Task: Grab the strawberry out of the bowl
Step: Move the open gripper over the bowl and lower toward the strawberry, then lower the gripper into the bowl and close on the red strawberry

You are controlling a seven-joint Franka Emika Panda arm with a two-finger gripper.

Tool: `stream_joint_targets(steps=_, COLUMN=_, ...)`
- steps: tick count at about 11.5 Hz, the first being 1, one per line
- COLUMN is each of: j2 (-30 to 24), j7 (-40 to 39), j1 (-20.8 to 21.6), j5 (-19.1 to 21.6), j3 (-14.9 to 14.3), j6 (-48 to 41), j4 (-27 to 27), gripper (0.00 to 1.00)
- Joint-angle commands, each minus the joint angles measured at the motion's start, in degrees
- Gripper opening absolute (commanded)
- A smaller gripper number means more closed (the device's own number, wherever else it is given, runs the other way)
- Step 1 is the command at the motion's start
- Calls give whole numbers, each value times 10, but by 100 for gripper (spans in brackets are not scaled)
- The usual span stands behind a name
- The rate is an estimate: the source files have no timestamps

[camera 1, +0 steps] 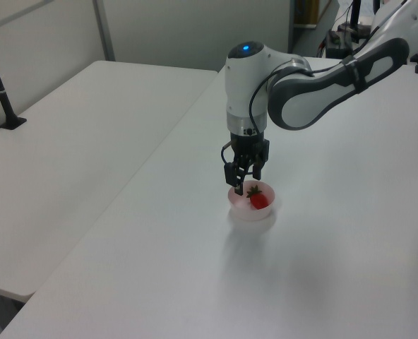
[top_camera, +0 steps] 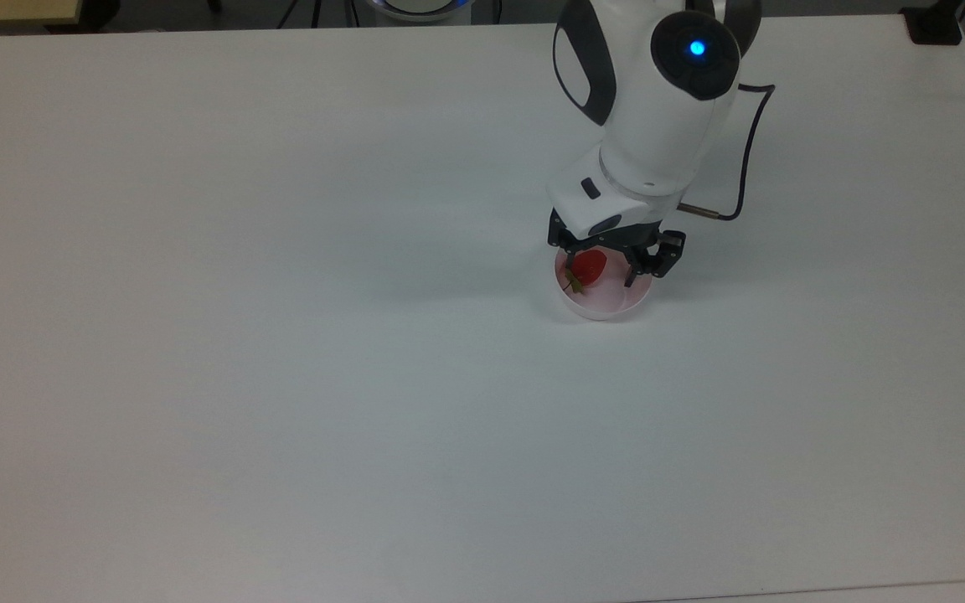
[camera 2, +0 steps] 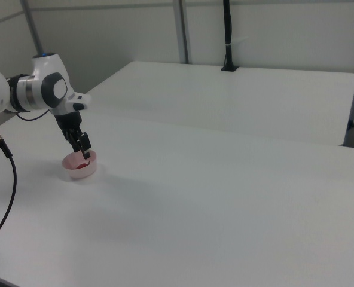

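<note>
While your gripper (top_camera: 599, 274) hangs wide open, fingers straddling it untouched, the glossy red strawberry (top_camera: 589, 266) lies between them inside the smooth, round, pale pink bowl (top_camera: 608, 307).

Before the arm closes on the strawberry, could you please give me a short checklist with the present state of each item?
1. Strawberry lies inside the bowl, toward the top view's left: ok.
2. Pincer is open, with one finger on each side of the strawberry in the top view: ok.
3. Pincer is low enough to enclose the strawberry, with its fingertips at about the bowl's rim in the left view: cannot tell.
4. Fingers clear of the bowl's wall: cannot tell.
5. Bowl stands upright on the white table: ok.
6. Green cap and stem are out of the fingers' closing path: cannot tell.
</note>
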Motion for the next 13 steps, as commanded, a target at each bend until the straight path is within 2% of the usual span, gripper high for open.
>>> stream_joint_targets(steps=1, j2=4, j7=14, j1=5, j5=-4, j3=-5, j6=-1, j4=6, gripper=70)
stream_joint_targets(steps=5, j2=10, j7=21, j1=6, j5=-2, j3=-5, j6=-1, j4=-3, gripper=66)
stream_joint_targets(steps=9, j2=11, j7=30, j1=6, j5=-4, j3=-5, j6=-2, j4=-14, gripper=65)
stream_joint_targets(steps=13, j2=30, j7=46, j1=26, j5=-6, j3=-6, j6=2, j4=-14, gripper=65)
